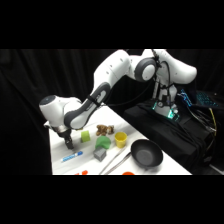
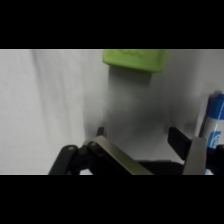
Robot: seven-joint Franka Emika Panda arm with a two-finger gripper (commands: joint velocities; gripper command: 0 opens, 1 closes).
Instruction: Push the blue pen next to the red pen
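The blue pen (image 1: 72, 157) lies on the white table (image 1: 60, 150) near its front left, a short bright blue marker with a white end. My gripper (image 1: 68, 143) hangs just behind it, close to the table. In the wrist view the gripper (image 2: 155, 155) is open with only bare table between its fingers (image 2: 117, 157). There the blue pen (image 2: 216, 120) shows at the right edge, outside the right finger. A small red piece (image 1: 82, 172) lies at the table's front edge; I cannot tell whether it is the red pen.
A light green block (image 1: 85, 136) (image 2: 135, 59) sits just beyond the gripper. To the right are a brown object (image 1: 102, 130), a yellow cup (image 1: 120, 138), a green rounded piece, a grey cube (image 1: 100, 154), silver sticks (image 1: 117, 160) and a black pan (image 1: 146, 152). An orange piece (image 1: 128, 173) lies at the front edge.
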